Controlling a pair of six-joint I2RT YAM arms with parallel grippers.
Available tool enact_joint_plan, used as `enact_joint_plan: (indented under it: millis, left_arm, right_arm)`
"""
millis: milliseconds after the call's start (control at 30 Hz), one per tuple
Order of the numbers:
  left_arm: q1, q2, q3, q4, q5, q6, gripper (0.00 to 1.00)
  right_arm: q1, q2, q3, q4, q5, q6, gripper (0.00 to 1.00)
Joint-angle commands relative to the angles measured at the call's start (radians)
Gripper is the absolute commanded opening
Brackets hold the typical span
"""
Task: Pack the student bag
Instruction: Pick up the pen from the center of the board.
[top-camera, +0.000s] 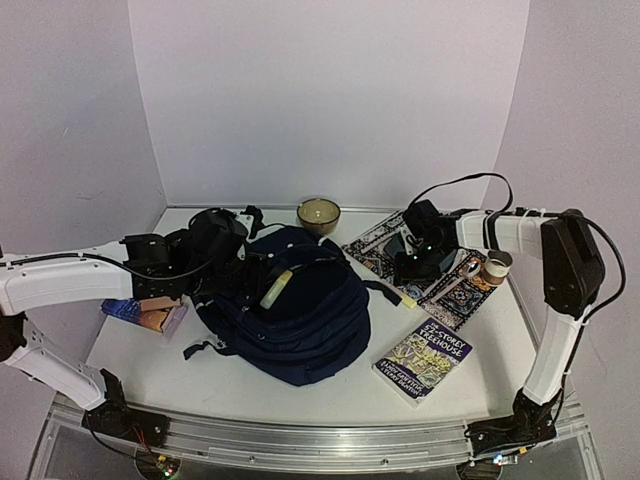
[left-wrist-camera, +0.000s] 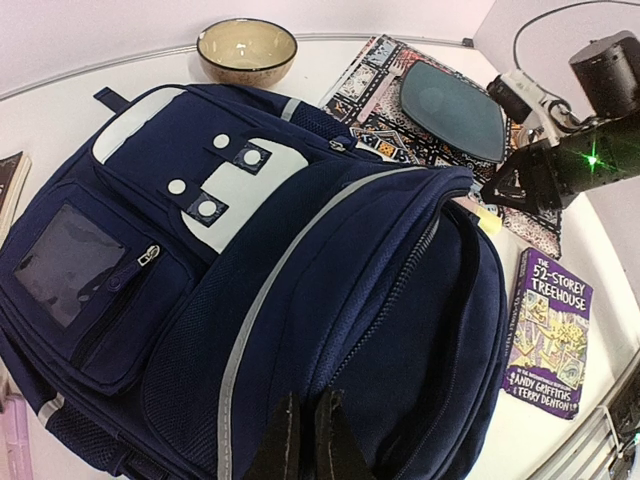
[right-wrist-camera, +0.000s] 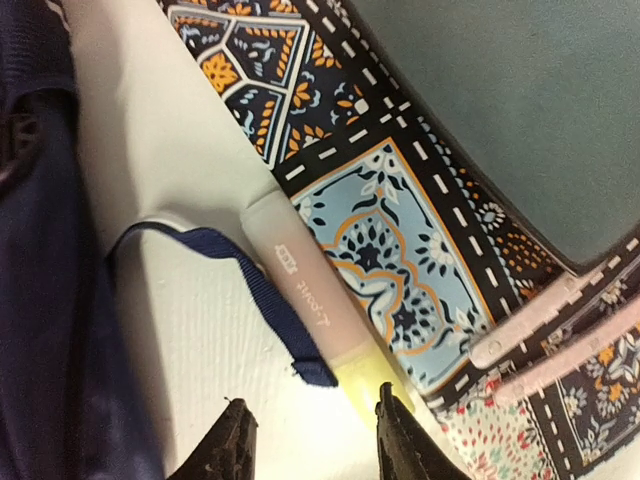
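Top external view, table contents, one entry per item.

1. student bag (top-camera: 300, 320): navy fabric, largest item, laid flat at the middle of the white table (top-camera: 200, 385). Front pockets and white patch facing up, black straps trailing off its near-left side.

2. left gripper (left-wrist-camera: 308, 408): at the bag's left flank, fingers together, tips set against the navy fabric. Impossible to tell whether a fold is pinched between them.

3. right gripper (right-wrist-camera: 312, 425): raised above the table just right of the bag, fingers apart and hovering above the yellow end of item 4. Bare table showing between the pen and one finger, the other finger above the pen.

4. highlighter (right-wrist-camera: 310, 300): frosted whitish body, yellow end, lying on the table along the edge of item 5. A loose blue webbing strap (right-wrist-camera: 265, 290) from the bag ending against it.

5. placemat (right-wrist-camera: 400, 230): patterned in dark blue, orange and white, right of the bag and set at an angle. Bearing a dark grey-green plate (left-wrist-camera: 450, 105), two pale utensil handles (right-wrist-camera: 560, 330) and, towards its right edge, a small round container (top-camera: 497, 266), too small to tell what kind.

6. bowl (top-camera: 318, 214): cream inside, dark rim, upright, beyond the bag at the far edge of the table.

7. paperback (top-camera: 423, 360): purple cover, titled "The 52-Storey Treehouse", face up, near-right of the bag and apart from it.

8. small stack of books (top-camera: 145, 315): left of the bag, partly under the left arm.
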Motion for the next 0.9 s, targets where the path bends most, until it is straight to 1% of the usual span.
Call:
enact_joint_plan:
  millis: [0,167,400,667,867]
  left_arm:
    - [0.007,-0.071,0.023,0.038,-0.071,-0.002,0.0]
    - [0.007,-0.075,0.033,0.019,-0.089,0.004,0.0]
    - [0.008,-0.067,0.038,0.015,-0.084,0.007,0.0]
    - [0.008,-0.063,0.039,0.015,-0.081,0.012,0.0]
    - [0.008,-0.057,0.042,0.013,-0.08,0.022,0.0]
  right_arm:
    - [0.002,0.063,0.068,-0.044,0.018,-0.039,0.36]
    - [0.002,0.129,0.083,-0.048,0.045,-0.039,0.33]
    - [0.002,0.182,0.085,-0.05,0.083,-0.037,0.3]
    - [0.006,0.212,0.089,-0.053,0.058,-0.046,0.3]
    - [0.027,0.238,0.081,-0.062,0.071,-0.059,0.31]
